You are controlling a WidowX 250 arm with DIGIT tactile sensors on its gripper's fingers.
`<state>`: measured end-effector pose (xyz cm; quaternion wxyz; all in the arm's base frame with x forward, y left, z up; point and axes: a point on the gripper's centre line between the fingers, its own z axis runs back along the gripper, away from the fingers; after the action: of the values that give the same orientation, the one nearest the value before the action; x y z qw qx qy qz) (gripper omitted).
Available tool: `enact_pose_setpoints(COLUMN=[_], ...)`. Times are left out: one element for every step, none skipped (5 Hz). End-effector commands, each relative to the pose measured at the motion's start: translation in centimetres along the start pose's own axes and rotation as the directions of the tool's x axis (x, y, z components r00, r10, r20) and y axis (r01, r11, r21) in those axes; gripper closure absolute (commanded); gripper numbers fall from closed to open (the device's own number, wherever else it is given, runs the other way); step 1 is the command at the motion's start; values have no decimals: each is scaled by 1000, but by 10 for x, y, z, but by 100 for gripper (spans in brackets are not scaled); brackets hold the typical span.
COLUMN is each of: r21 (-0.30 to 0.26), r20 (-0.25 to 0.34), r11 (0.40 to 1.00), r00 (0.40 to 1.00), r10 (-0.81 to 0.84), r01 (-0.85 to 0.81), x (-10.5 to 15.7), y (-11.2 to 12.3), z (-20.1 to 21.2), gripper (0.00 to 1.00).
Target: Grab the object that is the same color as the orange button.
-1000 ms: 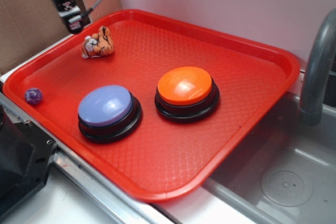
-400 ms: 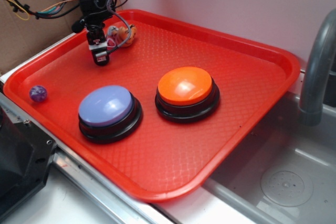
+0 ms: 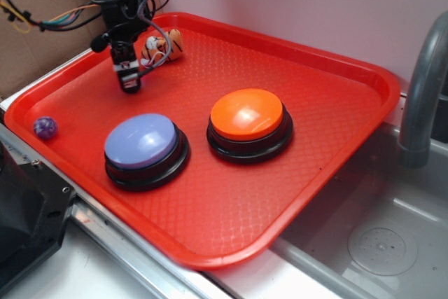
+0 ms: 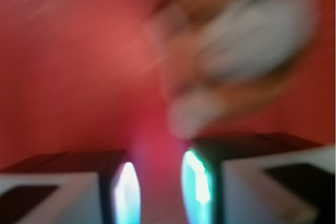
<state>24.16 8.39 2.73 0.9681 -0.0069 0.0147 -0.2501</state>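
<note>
The small plush tiger (image 3: pixel 164 45), orange with black stripes, lies on the red tray (image 3: pixel 336 110) near its far left corner. My gripper (image 3: pixel 129 83) hangs low over the tray just left of and in front of the tiger, apart from it. In the blurred wrist view the tiger (image 4: pixel 236 51) lies ahead and to the right of my gripper (image 4: pixel 157 192). The jaws stand slightly apart, with only bare tray between them. The orange button (image 3: pixel 247 115), a glossy dome on a black base, stands at the tray's middle.
A purple-topped button (image 3: pixel 142 142) stands left of the orange one. A tiny purple ball (image 3: pixel 45 127) lies at the tray's left edge. A grey faucet pipe (image 3: pixel 423 89) and a metal sink (image 3: pixel 378 243) are at the right. Cardboard stands behind the arm.
My gripper has come down from the far left corner to just above the tray. The tiger has shifted right and back, and the purple ball has rolled a little.
</note>
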Motion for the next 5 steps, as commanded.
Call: enact_pose_setpoints(r21=[102,121,131,138,129], r20=[196,232,220,192,154], r11=[992,987,991,990,991], r00=[979,970,975,981,988], r10=[53,80,-15,-2,18], r01=[-74,-110,-14,-26,-39], x=[5,17,40,50,57], y=[-21,-8,12,20,31], z=[110,106,75,48,24], gripper=[0,0,0,0,0])
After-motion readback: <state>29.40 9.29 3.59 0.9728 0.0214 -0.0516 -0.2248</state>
